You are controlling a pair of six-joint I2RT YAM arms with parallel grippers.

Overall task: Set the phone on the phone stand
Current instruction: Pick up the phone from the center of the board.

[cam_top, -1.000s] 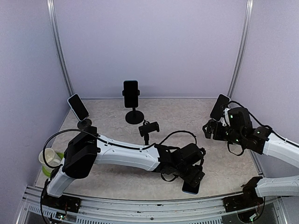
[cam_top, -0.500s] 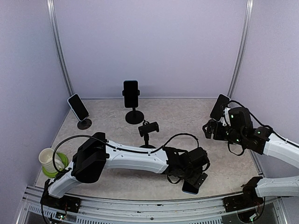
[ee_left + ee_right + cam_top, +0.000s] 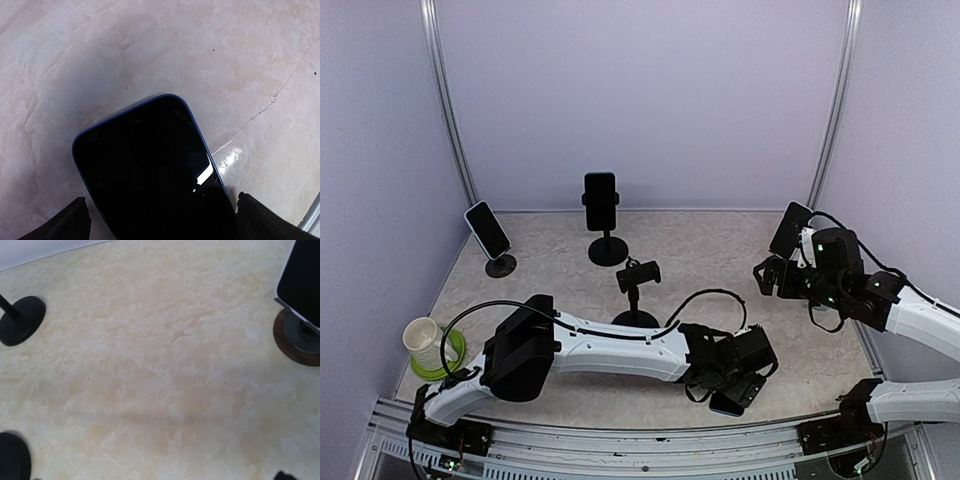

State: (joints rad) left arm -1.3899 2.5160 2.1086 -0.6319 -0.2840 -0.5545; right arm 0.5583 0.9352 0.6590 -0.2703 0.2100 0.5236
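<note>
A dark phone (image 3: 150, 170) with a blue rim lies flat, screen up, on the marble table near the front edge, also visible from above as the phone (image 3: 725, 404). My left gripper (image 3: 167, 225) is open and straddles its near end, one black fingertip (image 3: 70, 222) on each side and apart from the rim. From above, the left gripper (image 3: 738, 372) hangs just over it. The empty black phone stand (image 3: 638, 273), with a clamp on top, rises mid-table. My right gripper (image 3: 768, 277) hovers open at the right, holding nothing.
Three other stands carry phones: back centre (image 3: 601, 200), far left (image 3: 487, 228) and far right (image 3: 790, 230), the last with a brown base (image 3: 297, 337). Two black stand bases (image 3: 22, 320) show at the right wrist view's left edge. A cup (image 3: 424, 340) sits front left.
My left arm has swung further right and its gripper has settled closer over the phone. The cup at front left is now uncovered. The right arm has stayed still.
</note>
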